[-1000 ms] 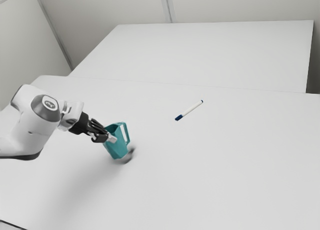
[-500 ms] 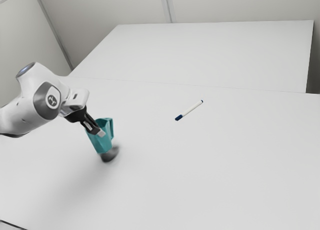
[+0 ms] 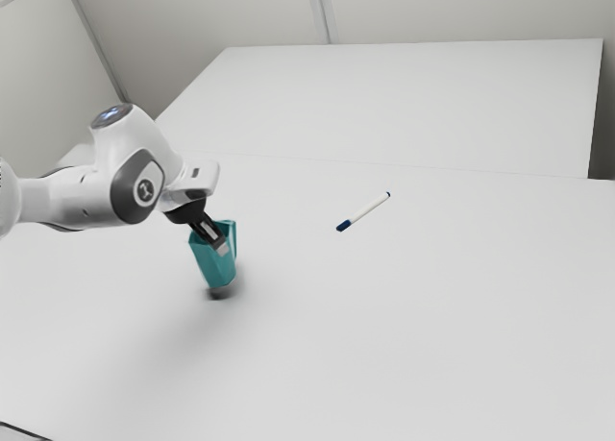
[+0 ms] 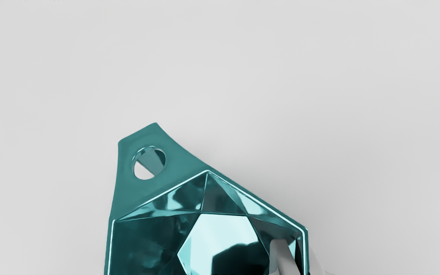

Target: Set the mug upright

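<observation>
The teal faceted mug (image 3: 217, 269) is held by its wall near the rim, mouth up and leaning slightly in the exterior view. My gripper (image 3: 222, 250) comes down onto it from the upper left there. In the wrist view the gripper (image 4: 301, 256) is shut on the wall of the mug (image 4: 139, 244), one finger inside the opening and the other outside. The mug's handle (image 4: 181, 164) sticks out away from the gripped wall. A dark shadow lies right under the base; whether the base touches the table cannot be told.
A white marker with dark blue ends (image 3: 365, 211) lies on the white table (image 3: 432, 316), toward the exterior view's right from the mug. Another white surface (image 3: 384, 105) stands behind the table.
The mug went toward the exterior view's left, then partway back right, held by my gripper throughout. It leans less than a second ago, and my hand has tipped to point more steeply down.
</observation>
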Available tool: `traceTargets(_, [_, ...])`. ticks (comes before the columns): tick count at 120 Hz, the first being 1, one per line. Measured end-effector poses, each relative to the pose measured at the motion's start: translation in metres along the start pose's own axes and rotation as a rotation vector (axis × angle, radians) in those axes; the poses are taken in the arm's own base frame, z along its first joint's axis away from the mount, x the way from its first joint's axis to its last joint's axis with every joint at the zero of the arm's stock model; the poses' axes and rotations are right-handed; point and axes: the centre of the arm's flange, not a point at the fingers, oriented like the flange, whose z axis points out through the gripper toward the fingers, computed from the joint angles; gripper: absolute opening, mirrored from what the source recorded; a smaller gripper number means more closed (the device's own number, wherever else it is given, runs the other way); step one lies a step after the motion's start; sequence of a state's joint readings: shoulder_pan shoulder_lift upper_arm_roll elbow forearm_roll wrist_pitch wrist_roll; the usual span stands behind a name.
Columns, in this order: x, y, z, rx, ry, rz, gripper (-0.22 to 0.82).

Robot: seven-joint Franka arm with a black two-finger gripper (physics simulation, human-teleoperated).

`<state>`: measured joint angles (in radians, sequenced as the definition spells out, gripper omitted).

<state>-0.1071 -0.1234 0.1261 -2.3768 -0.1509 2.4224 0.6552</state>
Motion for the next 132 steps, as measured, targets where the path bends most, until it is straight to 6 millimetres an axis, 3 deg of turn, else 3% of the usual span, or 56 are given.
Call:
traceTargets(43, [0.032, 0.008, 0.023, 0.035, 0.039, -0.128, -0.18])
traceTargets(84, [0.043, 0.022, 0.029, 0.041, 0.070, -0.194, -0.18])
traceTargets(96, [0.034, 0.030, 0.020, 0.037, 0.084, -0.215, -0.18])
traceTargets(116, [0.000, 0.030, 0.015, 0.042, 0.104, -0.279, -0.18])
traceTargets(132, [-0.010, 0.034, 0.013, 0.049, 0.125, -0.303, -0.18])
